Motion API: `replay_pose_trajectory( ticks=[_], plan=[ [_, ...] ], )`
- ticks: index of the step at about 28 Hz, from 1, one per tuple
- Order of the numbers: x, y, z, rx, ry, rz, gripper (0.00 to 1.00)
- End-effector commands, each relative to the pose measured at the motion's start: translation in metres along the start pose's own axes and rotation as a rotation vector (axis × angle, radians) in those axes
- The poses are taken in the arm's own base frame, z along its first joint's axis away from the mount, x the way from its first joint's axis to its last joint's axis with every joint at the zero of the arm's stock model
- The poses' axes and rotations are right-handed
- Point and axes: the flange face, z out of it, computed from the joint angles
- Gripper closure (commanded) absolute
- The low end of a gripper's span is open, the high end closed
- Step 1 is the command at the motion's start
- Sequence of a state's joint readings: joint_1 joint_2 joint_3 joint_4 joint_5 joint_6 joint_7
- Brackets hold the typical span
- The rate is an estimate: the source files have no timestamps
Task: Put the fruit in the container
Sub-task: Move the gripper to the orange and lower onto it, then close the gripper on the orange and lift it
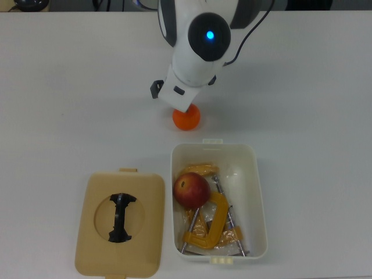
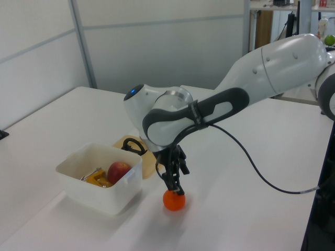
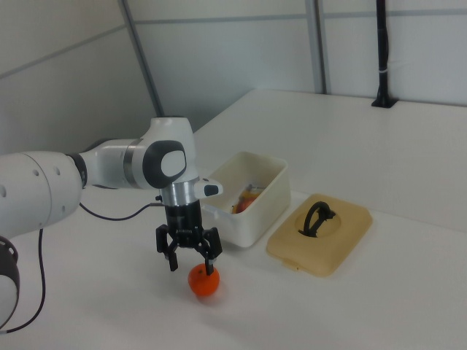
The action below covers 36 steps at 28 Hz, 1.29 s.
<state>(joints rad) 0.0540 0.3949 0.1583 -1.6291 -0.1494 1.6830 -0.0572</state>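
The gripper (image 3: 191, 261) is still above the orange (image 3: 204, 281) and off to one side, fingers spread wide but not straddling it, one fingertip (image 2: 178, 189) overlapping the fruit's upper side in the left view (whether it actually touches, I cannot tell); nothing is clamped; the orange sits on the white worktop (image 1: 70, 87) just outside the short end of the container (image 1: 258, 197), a narrow strip of bare surface between them in the top view, where the arm's wrist covers the fruit's far half (image 1: 187, 118); the apple (image 1: 192, 190) lies inside the container, against the wall on the top view's left, resting on an orange-yellow C-clamp (image 1: 207, 228) whose screws point toward the container's near end; some clear wrapping lies under it all; the tan lid (image 1: 120, 224) lies flat on the worktop beside the container's long side, on the top view's left, black handle (image 1: 120, 217) up, near the worktop's near edge; a black cable (image 2: 251, 162) trails from the arm across the worktop in the left view.
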Motion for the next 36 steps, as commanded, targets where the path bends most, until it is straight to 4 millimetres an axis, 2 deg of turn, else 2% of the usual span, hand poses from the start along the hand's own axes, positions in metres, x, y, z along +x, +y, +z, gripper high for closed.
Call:
replay_pose_trajectory(
  ticks=[1, 6, 13, 14, 15, 16, 17, 20, 21, 22, 25, 27, 34, 36],
  plan=[
    [0.02, -0.017, 0.023, -0.047, 0.012, -0.05, 0.0],
    [0.033, -0.017, 0.042, -0.071, 0.025, -0.01, 0.0],
    [0.04, -0.017, 0.042, -0.071, 0.07, -0.006, 0.0],
    [0.04, -0.017, 0.042, -0.071, 0.07, -0.007, 0.04],
    [0.04, -0.017, 0.042, -0.075, 0.07, -0.011, 0.18],
    [0.04, -0.017, 0.042, -0.078, 0.068, -0.012, 0.45],
    [0.04, -0.016, 0.041, -0.078, 0.07, -0.01, 0.58],
    [0.038, -0.015, 0.037, -0.078, 0.069, -0.007, 0.83],
    [0.036, -0.016, 0.031, -0.079, 0.077, -0.003, 0.95],
    [0.035, -0.015, 0.027, -0.079, 0.083, 0.0, 1.0],
    [0.028, -0.013, 0.008, -0.08, 0.102, 0.003, 1.0],
    [0.021, -0.008, -0.016, -0.078, 0.14, 0.018, 1.0],
    [0.015, 0.006, -0.071, -0.061, 0.244, 0.062, 1.0],
    [0.013, 0.02, -0.088, -0.04, 0.283, 0.091, 1.0]
  ],
)
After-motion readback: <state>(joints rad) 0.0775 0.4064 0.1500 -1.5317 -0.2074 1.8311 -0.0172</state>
